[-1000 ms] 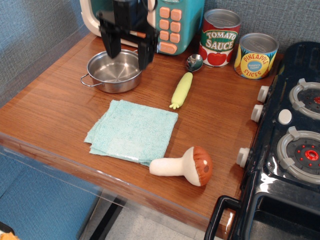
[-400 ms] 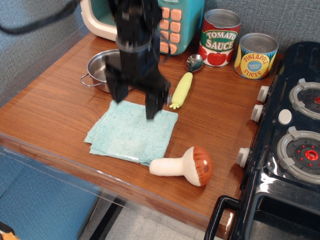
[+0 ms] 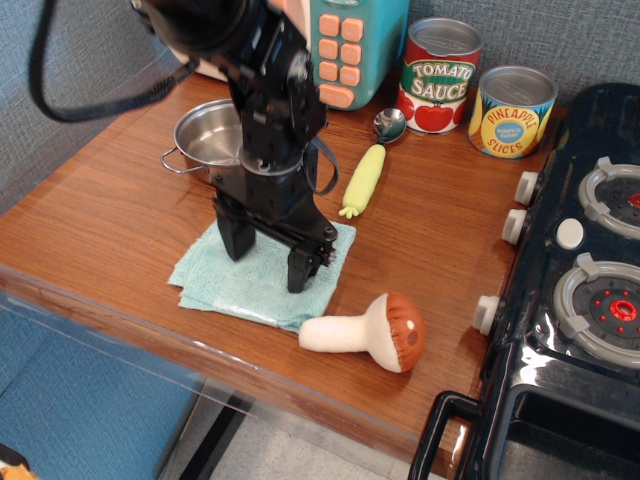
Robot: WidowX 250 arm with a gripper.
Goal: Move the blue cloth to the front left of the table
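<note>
The light teal-blue cloth [image 3: 222, 284] lies flat and folded on the brown wood-grain table [image 3: 90, 220], near its front edge. My black gripper [image 3: 267, 262] stands right over the cloth's middle with its two fingers spread wide apart. The fingertips [image 3: 298, 278] are down at the cloth's surface, and the arm hides the cloth's back part. Nothing is held between the fingers.
A steel pot [image 3: 210, 140] sits behind the cloth. A spoon with a yellow-green handle lies to the back right. A toy mushroom [image 3: 375, 330] lies right of the cloth. Two cans [image 3: 438, 75] and a toy microwave stand at the back. A black toy stove [image 3: 575, 290] fills the right side.
My gripper has come forward from above the pot and dropped down onto the cloth, staying open. The cloth has not moved.
</note>
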